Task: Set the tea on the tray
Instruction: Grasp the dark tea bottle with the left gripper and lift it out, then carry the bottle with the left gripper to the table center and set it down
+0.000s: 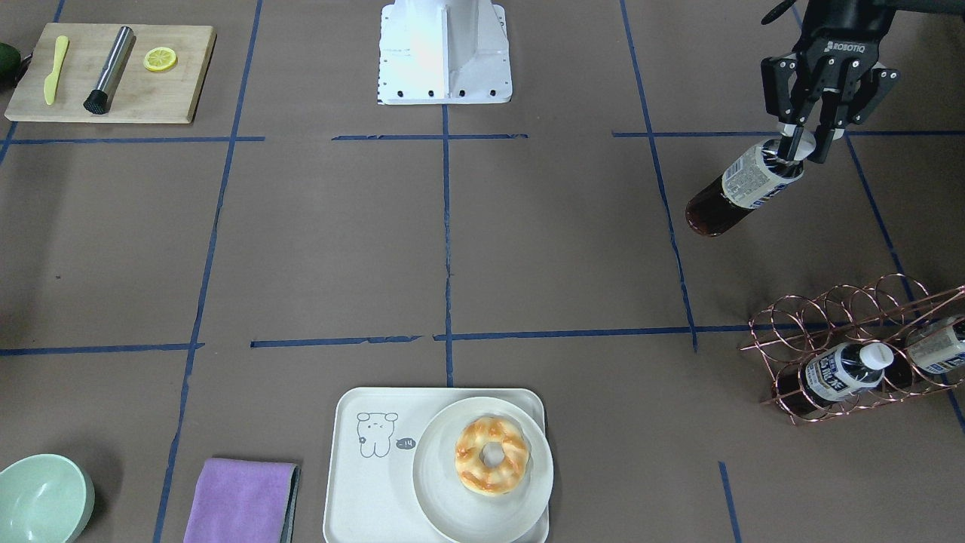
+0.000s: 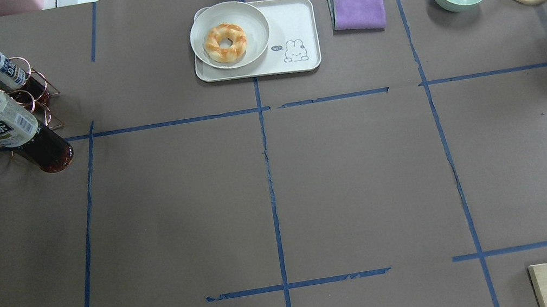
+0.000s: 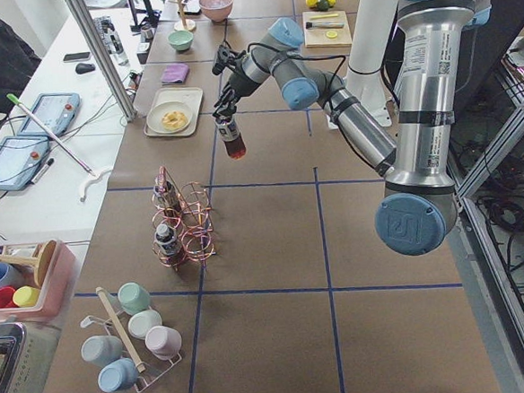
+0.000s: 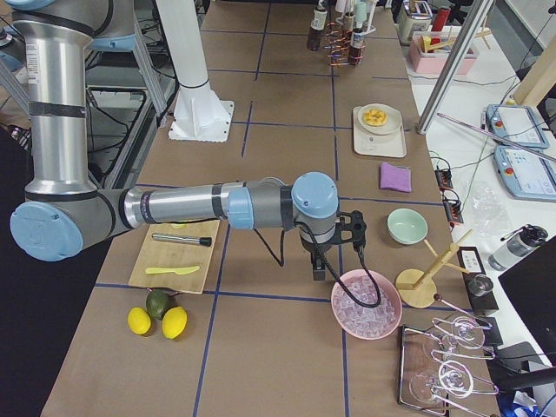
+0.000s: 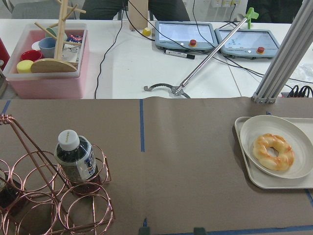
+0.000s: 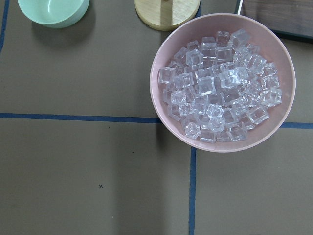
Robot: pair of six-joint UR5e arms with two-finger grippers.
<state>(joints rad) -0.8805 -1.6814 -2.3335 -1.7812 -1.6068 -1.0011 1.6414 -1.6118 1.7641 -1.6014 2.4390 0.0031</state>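
The left hand (image 1: 801, 147), clamped on the neck of the tea bottle (image 1: 742, 185), hangs it base-down above the desk (image 1: 528, 249), with the tray (image 1: 360, 490) well apart toward the robot's right.

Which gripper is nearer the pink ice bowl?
Right. The right gripper hangs just beside the ice bowl; the left gripper holds the tea at the table's opposite end.

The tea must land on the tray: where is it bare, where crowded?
Bare: the bear-drawing end of the tray, beside the plate; likely fits the tea in the left pincer. Crowded: its other end, filled by plate and pastry.
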